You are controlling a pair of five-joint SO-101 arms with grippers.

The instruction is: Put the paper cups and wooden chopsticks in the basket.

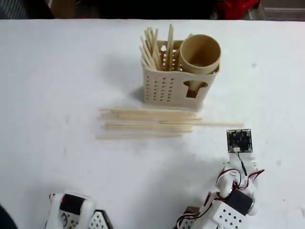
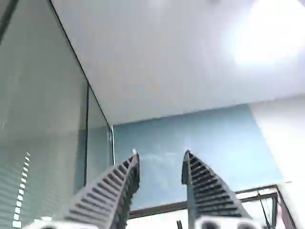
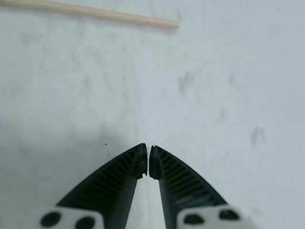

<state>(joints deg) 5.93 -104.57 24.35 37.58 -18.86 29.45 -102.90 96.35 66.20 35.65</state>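
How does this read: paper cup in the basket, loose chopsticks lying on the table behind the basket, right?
No: the high view shows the loose chopsticks lying in front of the basket, not behind it. The paper cup is in the basket.

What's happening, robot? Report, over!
Left gripper open, aimed upward. Right gripper shut, over the table near loose chopsticks. Paper cup and more chopsticks in basket. Nothing blocking.

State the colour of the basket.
Cream, with small perforated holes; the high view shows the basket best.
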